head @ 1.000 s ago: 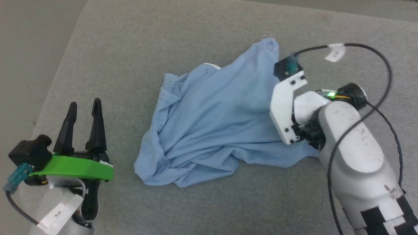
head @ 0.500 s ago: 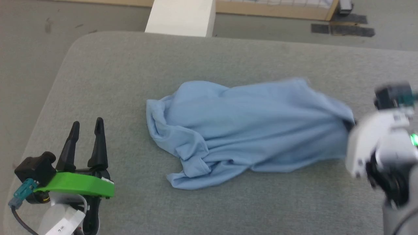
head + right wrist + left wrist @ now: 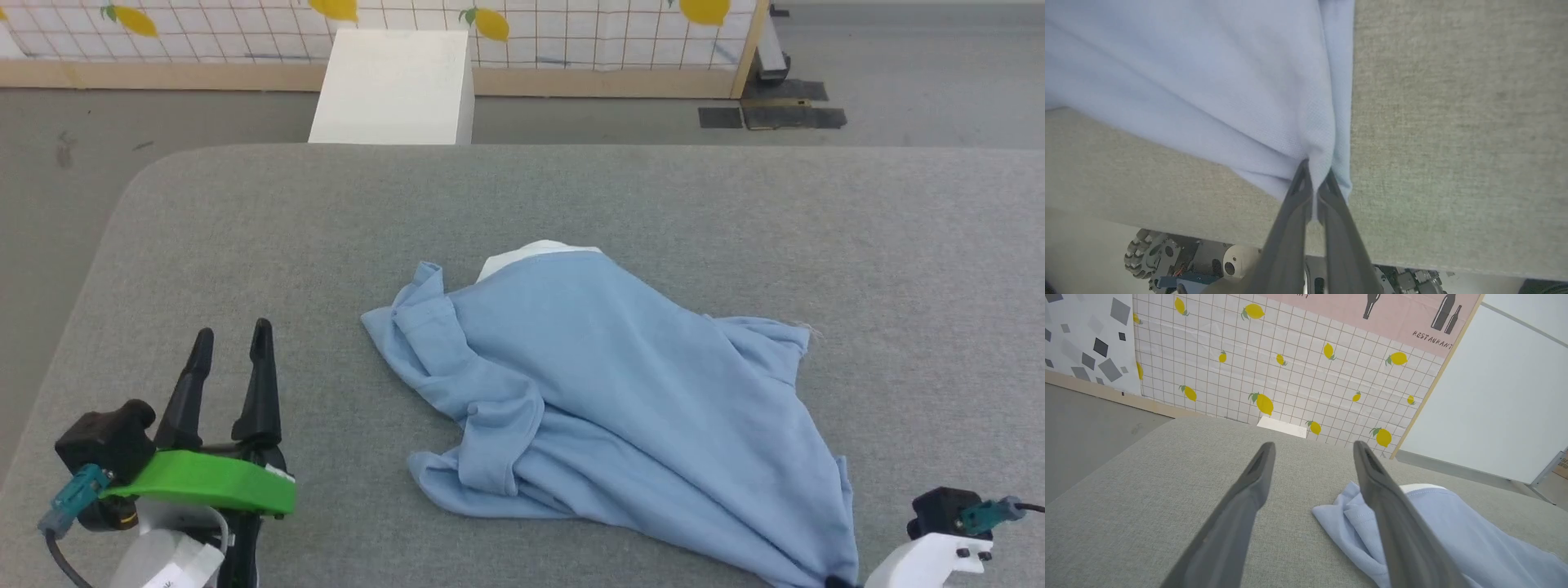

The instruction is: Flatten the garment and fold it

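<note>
Pinching a corner of the light blue shirt between its closed fingers, the right gripper is holding the cloth close to the near edge of the grey padded table, the fabric fanning out beyond its fingertips. The shirt is lying crumpled on the table, spreading away from that gripper toward the far side, where a white collar piece is peeking out at the end farthest from the pinched corner. The left gripper is hovering over the table with its fingers spread wide and nothing between them, the shirt's bunched edge lying just off to its right. Beyond both grippers, a white box is standing on the floor before a lemon-printed panel.
</note>
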Controlling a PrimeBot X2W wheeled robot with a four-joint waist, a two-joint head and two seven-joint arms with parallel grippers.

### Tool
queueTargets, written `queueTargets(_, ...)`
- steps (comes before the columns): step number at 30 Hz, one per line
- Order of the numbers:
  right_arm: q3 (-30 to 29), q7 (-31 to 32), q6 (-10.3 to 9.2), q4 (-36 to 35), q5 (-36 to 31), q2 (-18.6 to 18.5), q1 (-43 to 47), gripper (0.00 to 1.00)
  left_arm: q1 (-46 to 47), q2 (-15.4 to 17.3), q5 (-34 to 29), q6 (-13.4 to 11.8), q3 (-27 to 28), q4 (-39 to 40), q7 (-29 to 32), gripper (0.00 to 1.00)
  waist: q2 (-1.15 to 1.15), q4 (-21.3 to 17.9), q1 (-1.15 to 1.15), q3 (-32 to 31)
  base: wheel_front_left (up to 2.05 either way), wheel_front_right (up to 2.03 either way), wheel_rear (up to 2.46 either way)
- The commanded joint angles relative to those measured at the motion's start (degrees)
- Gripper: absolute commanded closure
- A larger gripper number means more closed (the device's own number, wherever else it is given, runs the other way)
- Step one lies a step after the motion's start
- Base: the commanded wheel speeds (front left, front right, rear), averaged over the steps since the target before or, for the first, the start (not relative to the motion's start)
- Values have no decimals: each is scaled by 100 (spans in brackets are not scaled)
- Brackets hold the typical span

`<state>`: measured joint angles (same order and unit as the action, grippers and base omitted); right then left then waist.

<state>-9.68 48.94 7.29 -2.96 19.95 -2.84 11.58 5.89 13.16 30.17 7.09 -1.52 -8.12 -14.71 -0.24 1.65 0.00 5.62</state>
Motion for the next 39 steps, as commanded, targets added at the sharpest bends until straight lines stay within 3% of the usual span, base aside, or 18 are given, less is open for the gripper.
queueTargets(1,10,-196,20,63,96,-5,-160,22,-79,-13,-12,13,-16,-11,0,0,24,0,0,-32,0,0,0)
queueTargets(2,8,-334,20,73,124,-5,-234,0,-88,-16,-9,7,-23,-17,6,0,24,6,0,-44,0,0,0)
queueTargets(8,-393,-1517,20,-244,534,-5,-892,0,-130,-12,9,-23,-67,-44,63,0,24,50,0,-136,0,0,0)
queueTargets(12,-684,-2248,20,-384,359,-4,-1279,0,-147,-4,30,-58,-80,-68,123,0,24,45,0,-180,0,0,0)
queueTargets(19,-826,-2857,20,-67,66,-4,-1804,0,143,-46,53,-143,-304,-145,631,0,24,16,0,-97,0,0,0)
queueTargets(25,-651,-2907,20,133,-140,-4,-2178,0,1294,-131,44,-156,-848,-540,1842,0,24,-1,0,215,0,0,0)
queueTargets(32,-325,-2940,20,237,-226,-4,-2528,0,2796,-229,-23,-238,-1652,-1533,4254,0,24,-207,0,676,0,0,0)
queueTargets(39,-204,-3061,20,305,-200,-4,-2616,0,3606,-44,-422,-362,-2222,-2053,5801,0,24,-486,0,1062,0,0,0)
